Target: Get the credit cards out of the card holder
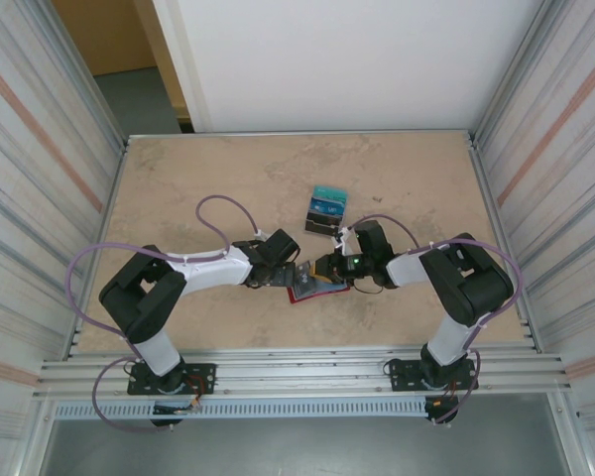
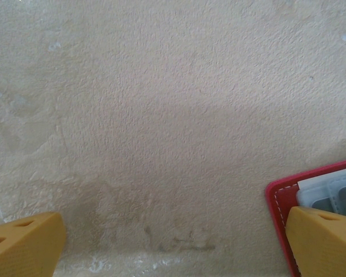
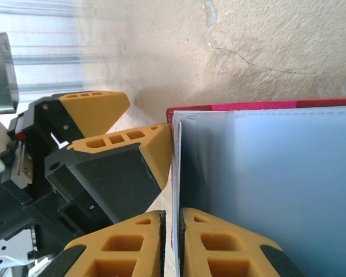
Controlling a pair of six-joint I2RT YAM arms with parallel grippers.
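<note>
The red card holder (image 1: 305, 294) lies open on the table between both grippers. My right gripper (image 1: 333, 268) is still slightly open around the edge of one leaf of it. In the right wrist view the thin pale edge sits between the slightly open pads of the right gripper (image 3: 173, 216), with the blue-grey clear pocket (image 3: 265, 173) beside them. My left gripper (image 2: 173, 236) is open, and its right finger (image 2: 326, 242) rests on the holder's red corner (image 2: 277, 199). A dark shape (image 2: 341, 203) shows through a pocket. Four credit cards (image 1: 324, 210), teal, blue and two dark, lie just beyond the holder.
The beige tabletop (image 1: 208, 178) spreads to the left and back. Ribbed metal walls (image 1: 40, 149) close in both sides, and a metal rail (image 1: 297, 372) runs along the near edge. The left gripper's fingers (image 3: 144, 156) sit close against the leaf.
</note>
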